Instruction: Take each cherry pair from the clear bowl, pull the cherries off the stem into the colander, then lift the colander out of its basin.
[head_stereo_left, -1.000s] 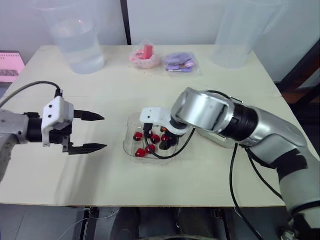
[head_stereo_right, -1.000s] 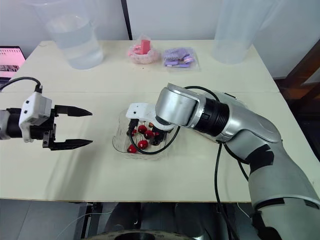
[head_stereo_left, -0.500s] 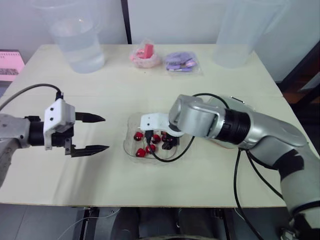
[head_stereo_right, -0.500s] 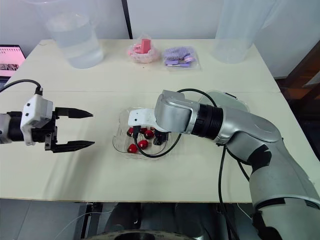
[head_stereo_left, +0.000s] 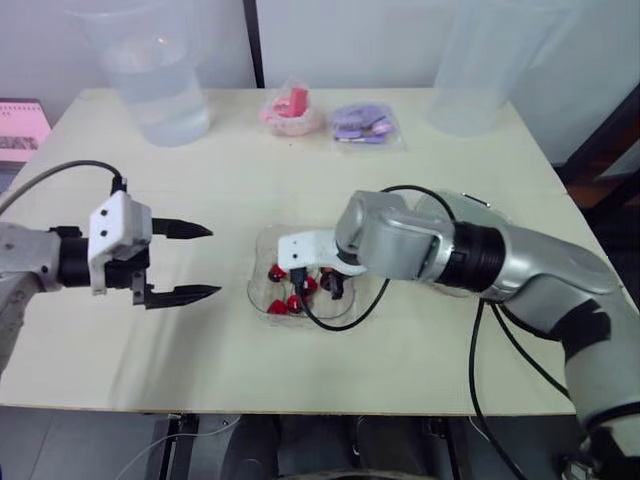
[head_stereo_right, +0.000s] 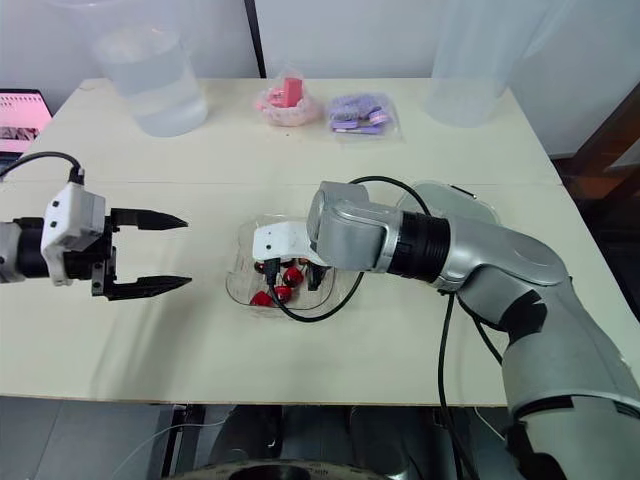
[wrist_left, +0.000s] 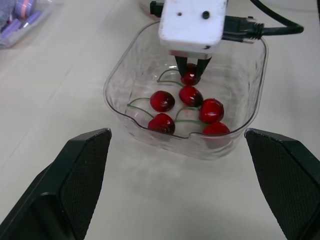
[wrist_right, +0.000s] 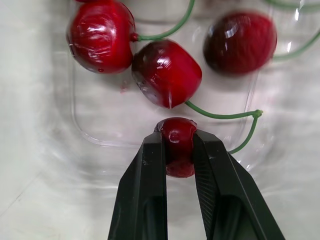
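Right wrist view, right gripper (wrist_right: 178, 149) pinched narrow on one cherry (wrist_right: 177, 134) inside the clear bowl (wrist_left: 116, 80), green stem (wrist_right: 220, 116) curving from beside its fingers to a neighbouring cherry (wrist_right: 166, 73), other cherries close around; in the eye views, right arm (head_stereo_left: 420, 240) overhanging the bowl, left gripper (head_stereo_left: 213, 261) spread wide beside it, water jug (head_stereo_left: 160, 90) well apart.

Pale wooden table (head_stereo_left: 230, 170), taken as reference: a large clear container (head_stereo_left: 158, 85) partly filled with water is stood at the table's far left corner, and a second tall clear container (head_stereo_left: 470, 75) is stood at its far right corner. A small clear packet with pink contents (head_stereo_left: 290, 108) is laid near the middle of the table's far edge, and a clear packet with purple contents (head_stereo_left: 360, 125) is laid along that edge, slightly right of the middle. A flat pink-faced object (head_stereo_left: 20, 130) is seen beyond the table's left edge; its kind cannot be determined.
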